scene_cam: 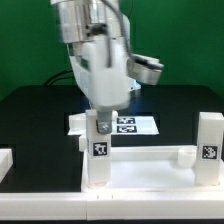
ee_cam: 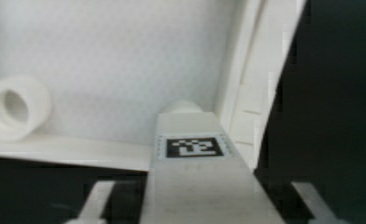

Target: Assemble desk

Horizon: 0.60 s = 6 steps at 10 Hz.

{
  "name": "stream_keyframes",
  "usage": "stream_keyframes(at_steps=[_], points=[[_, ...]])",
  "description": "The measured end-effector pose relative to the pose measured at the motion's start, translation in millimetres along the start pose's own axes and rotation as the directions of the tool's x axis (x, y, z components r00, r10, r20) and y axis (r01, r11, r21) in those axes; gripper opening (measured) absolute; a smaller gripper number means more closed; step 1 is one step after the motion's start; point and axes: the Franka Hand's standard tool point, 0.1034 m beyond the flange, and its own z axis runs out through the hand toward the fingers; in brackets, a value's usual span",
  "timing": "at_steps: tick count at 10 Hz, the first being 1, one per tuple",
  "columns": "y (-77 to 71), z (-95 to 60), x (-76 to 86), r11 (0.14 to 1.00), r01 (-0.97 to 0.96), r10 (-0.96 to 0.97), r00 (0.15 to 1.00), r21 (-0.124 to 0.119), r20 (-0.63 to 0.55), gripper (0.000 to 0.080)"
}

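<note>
The desk's big white rimmed panel (scene_cam: pixel 150 168) lies at the front of the table. In the wrist view its flat face (ee_cam: pixel 127 60), raised rim (ee_cam: pixel 265 70) and a round corner socket (ee_cam: pixel 15 108) show. My gripper (scene_cam: pixel 103 124) is shut on a white square leg (scene_cam: pixel 100 150), which stands upright at the panel's corner on the exterior view's left. In the wrist view the leg (ee_cam: pixel 194 165), with its tag facing the camera, fills the space between my gripper's (ee_cam: pixel 205 202) fingers (ee_cam: pixel 105 200). A second tagged leg (scene_cam: pixel 209 140) stands upright at the exterior view's right.
The marker board (scene_cam: pixel 130 125) lies flat on the black table behind the panel. A white part (scene_cam: pixel 5 162) shows at the exterior view's left edge. The arm's body hides the table behind the held leg.
</note>
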Motion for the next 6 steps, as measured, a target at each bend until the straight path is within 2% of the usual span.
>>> stream_keyframes(at_steps=[2, 3, 4, 5, 6], points=[[0.8, 1.9, -3.1, 0.997, 0.073, -0.073, 0.997, -0.006, -0.006, 0.029], [0.4, 3.3, -6.8, 0.977, 0.212, -0.213, 0.977, -0.018, -0.02, 0.0369], [-0.5, 2.6, -4.8, 0.906, 0.421, -0.422, 0.906, -0.03, -0.025, 0.0555], [-1.6, 1.6, -5.0, 0.815, 0.577, -0.578, 0.815, -0.041, -0.024, 0.0555], [-1.4, 1.2, -9.4, 0.728, 0.684, -0.685, 0.728, -0.057, -0.016, 0.0631]])
